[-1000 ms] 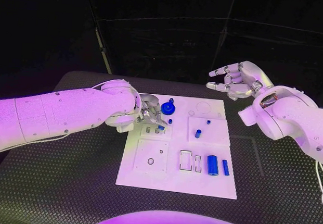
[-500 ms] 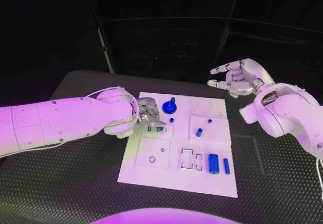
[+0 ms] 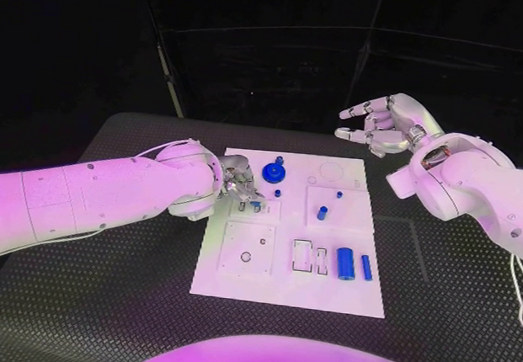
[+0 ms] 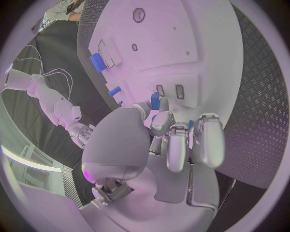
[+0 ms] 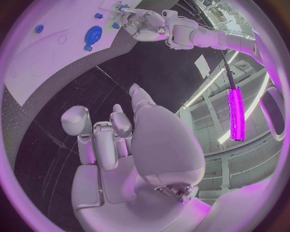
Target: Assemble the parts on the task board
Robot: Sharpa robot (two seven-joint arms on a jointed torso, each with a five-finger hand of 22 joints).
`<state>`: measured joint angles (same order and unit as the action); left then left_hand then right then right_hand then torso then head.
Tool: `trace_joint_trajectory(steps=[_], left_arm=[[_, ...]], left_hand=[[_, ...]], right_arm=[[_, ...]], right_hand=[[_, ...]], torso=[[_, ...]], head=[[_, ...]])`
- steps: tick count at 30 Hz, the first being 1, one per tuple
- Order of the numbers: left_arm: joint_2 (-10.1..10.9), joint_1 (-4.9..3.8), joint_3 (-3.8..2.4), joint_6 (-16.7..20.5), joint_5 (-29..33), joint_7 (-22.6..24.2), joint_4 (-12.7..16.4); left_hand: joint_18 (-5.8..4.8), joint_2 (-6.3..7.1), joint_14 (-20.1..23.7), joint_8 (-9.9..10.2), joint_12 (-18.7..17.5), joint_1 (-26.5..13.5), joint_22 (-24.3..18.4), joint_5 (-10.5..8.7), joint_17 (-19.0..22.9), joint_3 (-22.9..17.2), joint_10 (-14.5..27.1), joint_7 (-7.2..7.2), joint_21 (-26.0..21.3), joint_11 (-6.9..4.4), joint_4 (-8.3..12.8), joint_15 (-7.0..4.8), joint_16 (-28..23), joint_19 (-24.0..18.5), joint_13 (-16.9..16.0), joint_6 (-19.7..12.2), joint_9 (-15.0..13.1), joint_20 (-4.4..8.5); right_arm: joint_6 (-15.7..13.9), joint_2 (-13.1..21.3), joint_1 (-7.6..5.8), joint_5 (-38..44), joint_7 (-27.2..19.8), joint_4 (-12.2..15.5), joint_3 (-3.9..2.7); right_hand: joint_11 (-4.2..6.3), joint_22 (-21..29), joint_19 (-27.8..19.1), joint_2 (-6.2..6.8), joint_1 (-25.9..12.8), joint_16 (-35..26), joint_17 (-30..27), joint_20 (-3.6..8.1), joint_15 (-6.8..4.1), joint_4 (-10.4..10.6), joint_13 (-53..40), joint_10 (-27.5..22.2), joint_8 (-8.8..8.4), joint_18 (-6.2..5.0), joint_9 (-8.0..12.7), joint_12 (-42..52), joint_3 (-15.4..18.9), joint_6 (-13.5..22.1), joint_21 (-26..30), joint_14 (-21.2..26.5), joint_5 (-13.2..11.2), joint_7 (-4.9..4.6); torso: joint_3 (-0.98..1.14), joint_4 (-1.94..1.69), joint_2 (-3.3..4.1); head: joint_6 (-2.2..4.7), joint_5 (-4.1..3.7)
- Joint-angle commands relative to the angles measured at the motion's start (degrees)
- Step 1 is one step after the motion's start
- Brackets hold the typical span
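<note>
Well apart from the task board (image 3: 287, 297), past its far right corner, right hand (image 3: 382, 125) raised with fingers spread, holding nothing. At the board's left edge, left hand (image 3: 239, 182) pinching a small blue part (image 4: 155, 100) over the slots.

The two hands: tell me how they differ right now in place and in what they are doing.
The left hand is low over the task board, at its far left part; the right hand is raised beyond the board's far right corner, away from it. The left hand's fingers pinch a small blue part above the board; the right hand holds nothing, its fingers apart. Both are silver hands on white arms.
</note>
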<state>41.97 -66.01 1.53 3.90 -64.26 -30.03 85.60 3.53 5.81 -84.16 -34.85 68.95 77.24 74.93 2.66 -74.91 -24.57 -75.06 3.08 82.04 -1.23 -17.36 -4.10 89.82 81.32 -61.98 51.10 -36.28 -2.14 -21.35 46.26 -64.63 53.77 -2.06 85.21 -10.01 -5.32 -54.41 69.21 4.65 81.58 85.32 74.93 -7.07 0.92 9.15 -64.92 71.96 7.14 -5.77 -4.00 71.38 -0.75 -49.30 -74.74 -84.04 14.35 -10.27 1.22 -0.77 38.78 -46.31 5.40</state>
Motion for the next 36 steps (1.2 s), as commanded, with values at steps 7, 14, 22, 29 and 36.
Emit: trace_joint_trajectory(steps=[7, 14, 22, 29, 36], left_arm=[[-0.97, -0.04, -0.03, -1.64, -0.94, -0.03, -1.31], [-1.37, -0.03, -0.01, -2.26, -0.95, -0.07, -1.60], [-1.32, -0.03, -0.01, -3.23, -0.97, -0.11, -1.43], [-1.22, -0.03, 0.00, -3.94, -1.33, -0.15, -1.27], [-1.22, -0.03, 0.00, -4.65, -1.42, -0.19, -1.24]], left_hand=[[-0.38, 0.09, -5.84, -0.22, 0.19, -0.35, 1.20, 0.11, -15.09, -9.93, -0.38, -0.15, 0.00, 0.04, 9.46, -0.26, 0.18, 0.30, -0.09, 0.08, -0.01, 0.07], [-0.38, 0.09, -5.84, -0.22, 0.19, -0.35, 1.20, 0.11, -15.09, -9.93, -0.38, -0.15, 0.00, 0.04, 9.46, -0.26, 0.18, 0.30, -0.09, 0.08, -0.01, 0.07], [-0.35, 0.15, -5.84, -0.24, 0.18, -0.46, 1.08, 0.11, -15.09, -10.12, -0.37, -0.15, -0.08, 0.04, 9.54, -0.26, 0.18, 0.23, -0.07, 0.08, -0.06, 0.07], [-0.33, 0.25, -5.84, -0.26, 0.08, -0.56, 1.00, 0.11, -15.09, -10.40, -0.31, -0.15, -0.14, 0.04, 9.71, -0.26, 0.18, 0.17, 0.05, 0.06, -0.12, 0.07], [-0.32, 0.27, -5.84, -0.27, 0.08, -0.59, 0.99, 0.11, -15.09, -10.47, -0.31, -0.15, -0.15, 0.04, 9.76, -0.25, 0.18, 0.16, 0.04, 0.06, -0.14, 0.07]], right_arm=[[0.37, -0.09, -0.13, 0.08, -0.55, 0.09, -0.05], [0.46, -0.15, -0.13, 0.08, -0.59, 0.05, -0.05], [0.58, -0.20, -0.13, 0.08, -0.60, -0.01, -0.05], [0.65, -0.21, -0.12, 0.08, -0.60, -0.04, -0.05], [0.72, -0.29, -0.12, 0.08, -0.65, -0.15, -0.05]], right_hand=[[0.21, 0.05, -0.49, -0.15, 0.01, -0.39, 2.96, 0.05, -0.17, -0.27, 0.11, -0.20, 0.23, -1.12, 0.02, -0.36, 0.13, -0.21, 0.30, -3.13, 0.40, 0.14], [0.21, 0.05, -0.49, -0.15, 0.01, -0.39, 2.96, 0.05, -0.17, -0.27, 0.11, -0.20, 0.23, -1.12, 0.02, -0.36, 0.13, -0.21, 0.30, -3.13, 0.40, 0.14], [0.21, 0.05, -0.49, -0.15, 0.01, -0.39, 2.96, 0.05, -0.17, -0.27, 0.11, -0.20, 0.23, -1.12, 0.02, -0.36, 0.13, -0.21, 0.30, -3.13, 0.40, 0.14], [0.21, 0.05, -0.49, -0.15, 0.01, -0.39, 2.96, 0.05, -0.17, -0.27, 0.11, -0.20, 0.23, -1.12, 0.02, -0.36, 0.13, -0.21, 0.30, -3.13, 0.40, 0.14], [0.21, 0.05, -0.49, -0.15, 0.01, -0.39, 2.96, 0.05, -0.17, -0.27, 0.11, -0.20, 0.23, -1.12, 0.02, -0.36, 0.13, -0.21, 0.30, -3.13, 0.40, 0.14]], torso=[[0.01, -0.01, 0.09], [0.02, -0.04, 0.03], [0.02, -0.07, 0.02], [0.02, -0.02, 0.03], [0.03, -0.09, 0.00]], head=[[-0.30, -0.03], [-0.51, -0.05], [-0.72, -0.08], [-0.85, -0.07], [-0.98, -0.07]])
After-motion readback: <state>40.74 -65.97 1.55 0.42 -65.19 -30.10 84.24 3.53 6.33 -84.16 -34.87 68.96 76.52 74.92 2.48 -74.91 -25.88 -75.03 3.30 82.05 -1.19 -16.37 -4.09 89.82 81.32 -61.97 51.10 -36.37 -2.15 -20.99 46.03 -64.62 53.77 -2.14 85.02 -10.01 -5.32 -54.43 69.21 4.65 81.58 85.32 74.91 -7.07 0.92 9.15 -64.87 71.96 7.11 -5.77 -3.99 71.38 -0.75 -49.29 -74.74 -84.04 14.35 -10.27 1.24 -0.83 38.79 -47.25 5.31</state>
